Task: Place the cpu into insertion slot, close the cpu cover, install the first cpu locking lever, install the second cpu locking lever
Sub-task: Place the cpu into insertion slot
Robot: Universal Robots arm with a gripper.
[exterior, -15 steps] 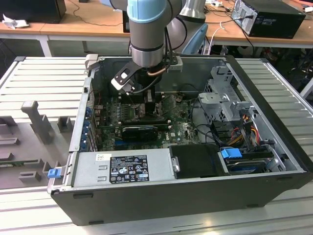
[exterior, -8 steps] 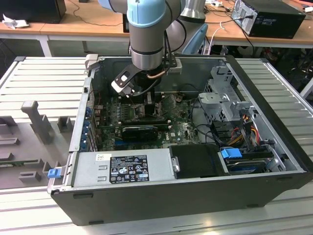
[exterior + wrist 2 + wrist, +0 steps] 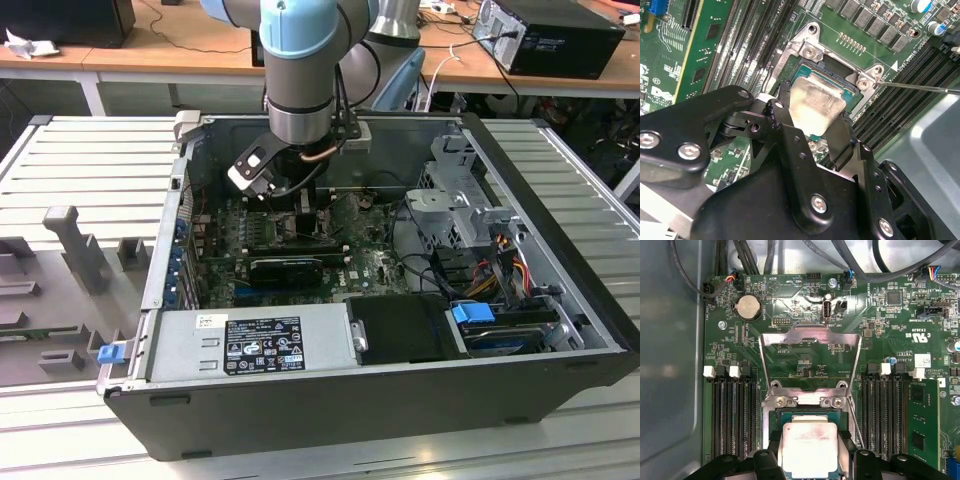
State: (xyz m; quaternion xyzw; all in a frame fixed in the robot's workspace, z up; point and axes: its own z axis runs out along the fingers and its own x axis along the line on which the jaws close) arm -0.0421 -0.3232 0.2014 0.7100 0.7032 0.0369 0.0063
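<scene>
The cpu [image 3: 809,450], a dull silver square chip, sits between my gripper's [image 3: 810,440] black fingers [image 3: 774,452], which are shut on its two opposite edges. It sits in the insertion slot [image 3: 805,414], whose teal-dark centre and silvery rim show around it. In the second wrist view the cpu [image 3: 815,105] lies slightly tilted in the insertion slot [image 3: 807,69], inside the gripper [image 3: 812,120]. The cpu cover [image 3: 810,334], a thin grey frame with a square window, stands flipped open beyond the socket. In the exterior view the gripper [image 3: 290,205] is low inside the computer case, over the green board.
Long black memory slots [image 3: 732,415] flank the socket on both sides. A thin wire lever [image 3: 920,88] sticks out from one socket corner. The case holds a grey power supply [image 3: 250,345], a drive cage [image 3: 470,205] and cable bundles [image 3: 500,265]. Case walls [image 3: 170,230] close in around the board.
</scene>
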